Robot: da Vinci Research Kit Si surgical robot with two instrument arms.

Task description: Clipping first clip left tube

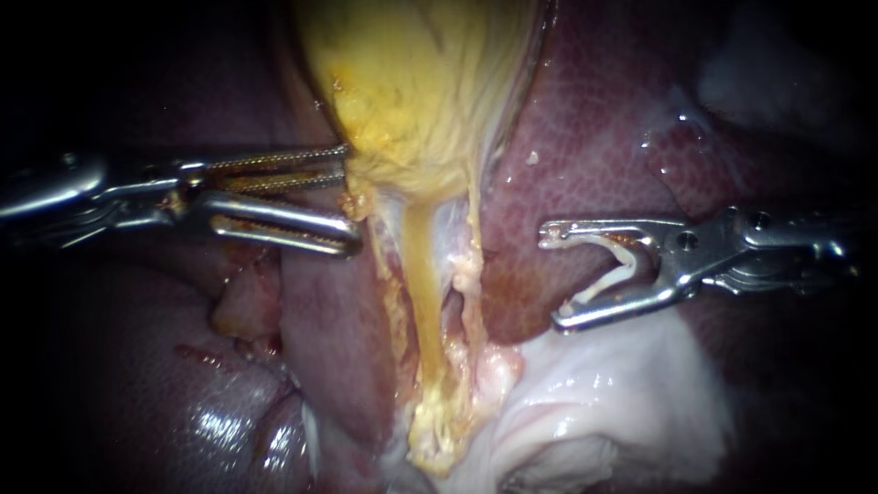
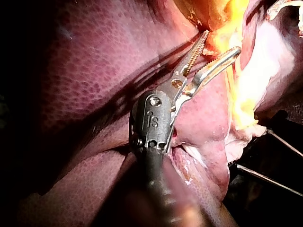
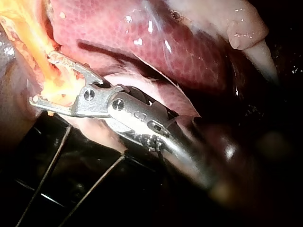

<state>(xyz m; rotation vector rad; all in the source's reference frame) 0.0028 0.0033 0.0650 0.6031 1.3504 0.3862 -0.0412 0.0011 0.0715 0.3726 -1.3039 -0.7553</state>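
Reaching the left tube [image 1: 419,274] is the risky part from here, as I judge it. The right pincer [image 1: 553,277] hangs well apart from it, over the liver [image 1: 594,137], its two halves standing wide and cradling an unclosed white clip [image 1: 626,265] between them. Straight ahead of its tips a thinner strand [image 1: 475,233] comes first, and the yellow left tube lies just beyond that, running down from the gallbladder [image 1: 412,82]. Advancing too shallow could close the clip on the strand alone; too deep, and both might be caught together, or a tip could dig into the pale tissue behind. A slanted approach might leave the tube only partly spanned. The left pincer [image 1: 350,199] has the gallbladder's lower end between wide-set tips, not yet gripping it, just beside the tube's top; should its hold slip once it closes, the tube would likely slacken and shift away from the clip.
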